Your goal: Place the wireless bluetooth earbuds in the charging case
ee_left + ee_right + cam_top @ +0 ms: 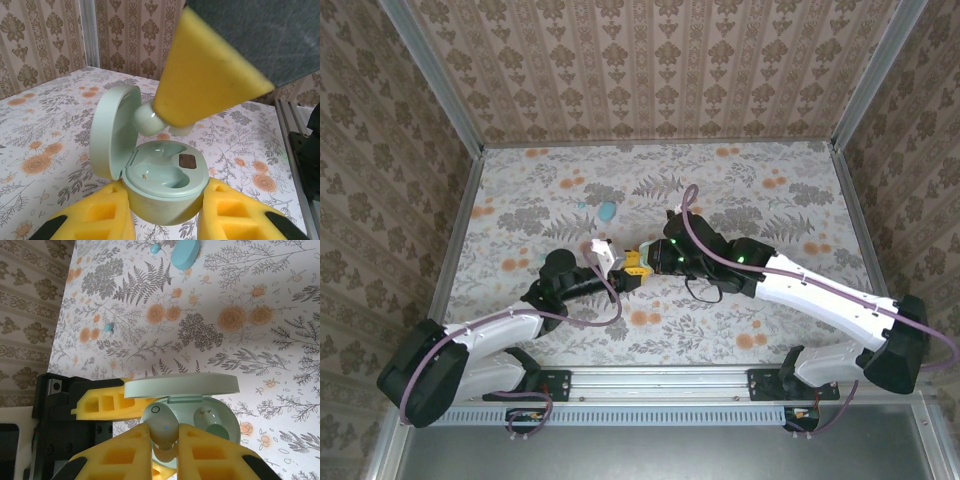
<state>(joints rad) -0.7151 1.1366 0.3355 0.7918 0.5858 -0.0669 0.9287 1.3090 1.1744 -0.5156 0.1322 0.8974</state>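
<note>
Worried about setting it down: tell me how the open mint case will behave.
The mint case looks rounded underneath, so it would probably rock or tip, especially with its lid hinged up. Its glossy shell seems slippery and could slide between the left fingers.

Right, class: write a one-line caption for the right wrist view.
Right fingers pinch a pale earbud at the open mint-green case clamped by the left fingers, a blue case lying beyond.

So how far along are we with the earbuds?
Done: the mint case is gripped in the left jaws, lid open. In hand: the right jaws pinch a pale earbud above the case's empty well. Left: seat it; two light-blue earbuds lie loose on the table, one beside the teal case.
</note>
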